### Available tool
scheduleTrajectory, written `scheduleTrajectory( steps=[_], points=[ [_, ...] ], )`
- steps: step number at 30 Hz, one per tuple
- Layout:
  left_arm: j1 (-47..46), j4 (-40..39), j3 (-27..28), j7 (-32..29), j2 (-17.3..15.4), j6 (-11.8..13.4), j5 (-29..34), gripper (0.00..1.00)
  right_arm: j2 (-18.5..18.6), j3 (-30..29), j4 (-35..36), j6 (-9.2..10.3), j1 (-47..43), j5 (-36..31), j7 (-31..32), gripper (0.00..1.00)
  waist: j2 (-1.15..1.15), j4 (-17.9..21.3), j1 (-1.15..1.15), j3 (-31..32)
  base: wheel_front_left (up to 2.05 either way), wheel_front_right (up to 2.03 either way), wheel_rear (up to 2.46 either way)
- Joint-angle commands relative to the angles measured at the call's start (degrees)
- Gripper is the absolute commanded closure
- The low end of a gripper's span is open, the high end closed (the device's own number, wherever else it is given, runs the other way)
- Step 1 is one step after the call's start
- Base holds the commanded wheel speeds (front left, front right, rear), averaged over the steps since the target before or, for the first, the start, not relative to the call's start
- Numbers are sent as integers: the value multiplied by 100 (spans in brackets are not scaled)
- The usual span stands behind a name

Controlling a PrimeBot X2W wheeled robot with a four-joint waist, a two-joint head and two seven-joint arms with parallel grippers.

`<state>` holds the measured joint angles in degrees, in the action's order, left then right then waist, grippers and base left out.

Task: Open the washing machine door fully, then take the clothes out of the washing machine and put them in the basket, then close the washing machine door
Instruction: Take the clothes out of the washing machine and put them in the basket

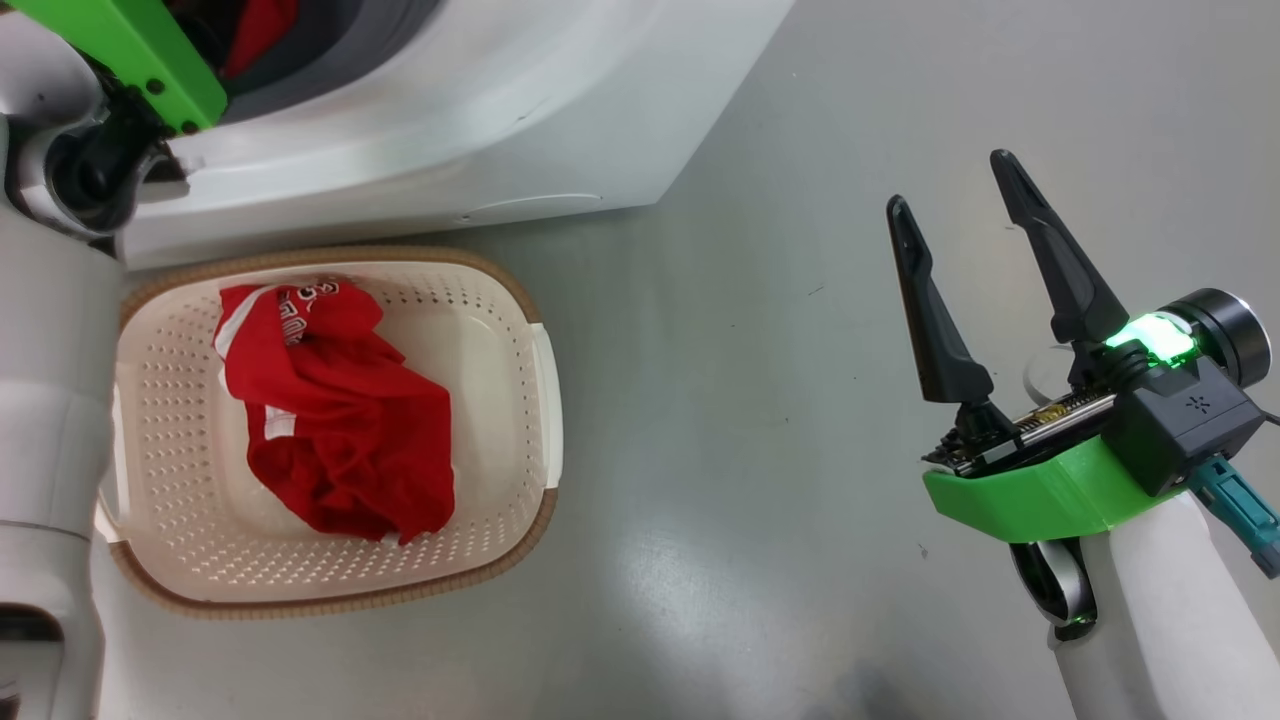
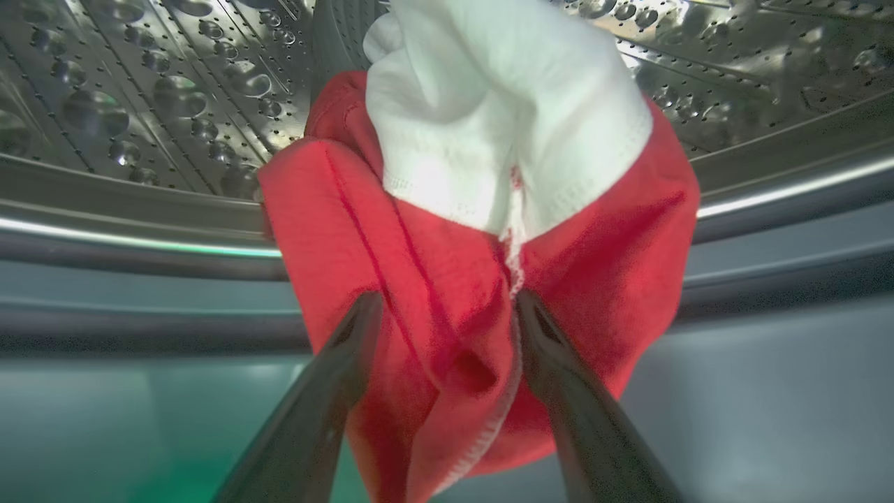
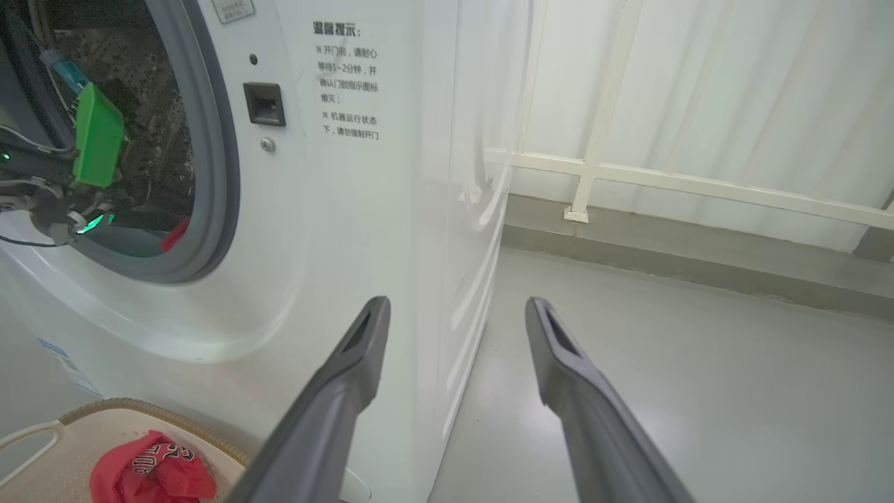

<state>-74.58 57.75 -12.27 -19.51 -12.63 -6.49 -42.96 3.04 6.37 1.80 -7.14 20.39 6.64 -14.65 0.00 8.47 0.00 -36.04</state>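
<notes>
Dark jaws of the left gripper [image 2: 448,297] are spread wide around the red clothes [image 2: 419,237], not yet shut. Nothing is held by the right gripper [image 1: 948,178], jaws apart. Soft, light cloth is best pinched at a thick fold. One red piece [image 1: 340,420] is laid in the basket [image 1: 545,400]; the other is seen at the mouth of the washing machine drum [image 2: 140,91].

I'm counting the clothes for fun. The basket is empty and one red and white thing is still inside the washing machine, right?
Not quite. The basket is not empty: the head view shows a red garment lying in it. The rest holds: one red and white piece is still inside the washing machine.
</notes>
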Motion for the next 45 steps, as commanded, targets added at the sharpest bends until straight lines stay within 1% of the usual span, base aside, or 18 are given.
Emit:
scheduleTrajectory(
  steps=[1, 2, 3, 7, 10, 13, 15, 16, 18, 23, 26, 29, 34, 37, 39, 45],
  points=[
    [-119, -97, -14, -52, -305, 6, 88, 9, -16, 126, 113, -35, -38, 41, -35, 0, 0, 7, 0, -4, 0, 0, 0],
    [-123, -84, -86, -68, -323, -1, 149, 60, -16, 116, 113, -35, -40, 61, -35, 0, 0, 10, 0, -6, 0, 0, 0],
    [-126, -76, -122, -41, -337, -3, 186, 100, -16, 104, 113, -35, -39, 78, -35, 0, 0, 13, 0, -12, 0, 0, 0],
    [-108, -65, -312, 196, -387, -4, 400, 100, -16, 73, 113, -35, -25, 142, -35, 0, 0, 14, 0, -17, 0, 0, 0],
    [-94, -108, -520, 679, -483, 126, 742, 100, -16, 62, 107, -35, -14, 183, -35, 0, 0, 4, 0, -18, 0, 0, 0],
    [-63, -178, -728, 1332, -561, 301, 1111, 100, -16, 46, 93, -35, -3, 221, -35, 0, 0, -16, 0, -7, 0, 0, 0],
    [-11, -197, -833, 1694, -567, 338, 1267, 100, -16, 35, 80, -35, -6, 238, -35, 0, 0, -37, 0, 12, 0, 0, 0],
    [-11, -197, -833, 1694, -567, 338, 1267, 100, -16, 35, 80, -35, -6, 238, -35, 0, 0, -37, 0, 12, 0, 0, 0],
    [28, -204, -981, 2064, -617, 443, 1498, 100, -16, 21, 66, -35, -7, 249, -35, 0, 0, -63, 0, 31, 0, 0, 0],
    [203, -234, -1073, 2952, -578, 616, 1689, 100, -16, -8, 39, -35, -4, 259, -35, 0, 0, -139, 0, 116, 0, 0, 0],
    [358, -353, -883, 3310, -512, 581, 1521, 100, -16, -50, 21, -35, -27, 241, -35, 0, 0, -211, 0, 195, 0, 0, 0],
    [568, -635, -694, 3433, -517, 544, 1455, 100, -16, -101, 6, -35, -64, 215, -35, 0, 0, -291, 0, 286, 0, 0, 0],
    [1180, -1598, -241, 3448, -535, 689, 1652, 100, -16, -133, -32, -35, -112, 183, -35, 0, 0, -417, 0, 487, 0, 0, 0],
    [1619, -1977, -34, 3449, -484, 735, 1789, 100, -16, -125, -67, -35, -163, 183, -35, 0, 0, -478, 0, 640, 0, 0, 0],
    [1882, -2197, 73, 3449, -433, 769, 1885, 100, -16, -139, -86, -35, -195, 178, -35, 0, 0, -520, 0, 736, 0, 0, 0],
    [2593, -2577, 360, 3450, -271, 743, 2029, 100, -16, -187, -142, -35, -305, 141, -35, 0, 0, -646, 0, 1078, 0, 0, 0]
  ],
)
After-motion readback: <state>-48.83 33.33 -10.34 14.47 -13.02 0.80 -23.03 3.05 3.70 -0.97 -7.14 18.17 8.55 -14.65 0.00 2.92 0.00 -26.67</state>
